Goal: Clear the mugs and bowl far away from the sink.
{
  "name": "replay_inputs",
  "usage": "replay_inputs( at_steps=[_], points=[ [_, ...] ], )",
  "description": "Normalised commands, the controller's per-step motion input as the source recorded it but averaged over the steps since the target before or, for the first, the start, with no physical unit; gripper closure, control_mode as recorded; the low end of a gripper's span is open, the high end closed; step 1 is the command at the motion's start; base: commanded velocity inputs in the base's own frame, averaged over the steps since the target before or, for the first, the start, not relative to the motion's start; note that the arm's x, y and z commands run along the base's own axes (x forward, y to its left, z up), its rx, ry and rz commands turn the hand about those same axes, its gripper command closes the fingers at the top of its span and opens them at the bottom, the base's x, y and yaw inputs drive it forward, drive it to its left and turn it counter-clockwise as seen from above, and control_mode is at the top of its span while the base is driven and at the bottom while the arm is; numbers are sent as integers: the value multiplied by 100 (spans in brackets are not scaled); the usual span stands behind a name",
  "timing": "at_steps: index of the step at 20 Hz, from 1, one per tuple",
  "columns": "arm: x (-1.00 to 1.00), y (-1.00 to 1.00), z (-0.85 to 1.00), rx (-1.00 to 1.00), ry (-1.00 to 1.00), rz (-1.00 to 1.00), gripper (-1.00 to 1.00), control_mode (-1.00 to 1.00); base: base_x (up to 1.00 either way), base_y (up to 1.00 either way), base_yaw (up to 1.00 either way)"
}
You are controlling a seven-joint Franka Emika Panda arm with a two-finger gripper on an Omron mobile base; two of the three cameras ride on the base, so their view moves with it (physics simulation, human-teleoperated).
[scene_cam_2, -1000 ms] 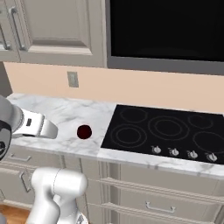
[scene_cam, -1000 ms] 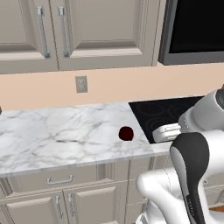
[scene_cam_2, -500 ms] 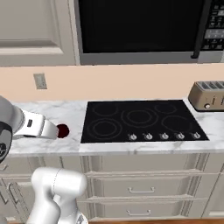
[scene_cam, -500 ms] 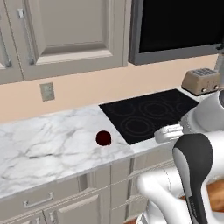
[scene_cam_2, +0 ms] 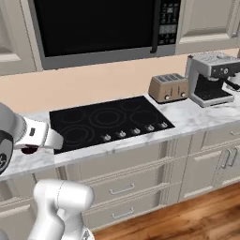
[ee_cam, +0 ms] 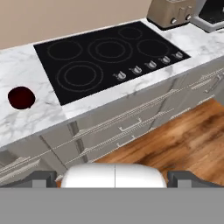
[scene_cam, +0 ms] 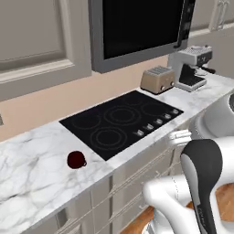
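Rounded dark red mug (scene_cam: 76, 159) sitting on the white marbled counter (scene_cam: 32, 173) just left of the black glass cooktop (scene_cam: 119, 122), I see my two-finger gripper (ee_cam: 114, 177) spread wide, empty, hanging over the drawer fronts, beige toaster (scene_cam_2: 169, 87) beyond the cooktop.

marble counter (scene_cam: 32, 178) bears dark red mug (scene_cam: 76, 159), toaster (scene_cam: 157, 79).

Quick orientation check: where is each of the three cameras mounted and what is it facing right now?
Left base view: behind-left, facing cooktop and dark red mug; arm lower right.
Right base view: behind-right, facing cooktop, toaster, coffee machine; arm lower left.
Hand view: on the hand, facing down at counter edge, drawers, open gripper.
All share the cooktop.
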Motion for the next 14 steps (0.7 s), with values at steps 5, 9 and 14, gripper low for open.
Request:
replay_inputs(
  at_steps=[5,9,14],
  points=[
    [0,0,0,0,0,0,-100,100,18,-8,-51],
    [0,0,0,0,0,0,-100,100,13,-10,-47],
    [0,0,0,0,0,0,-100,100,11,-16,-42]
  ],
)
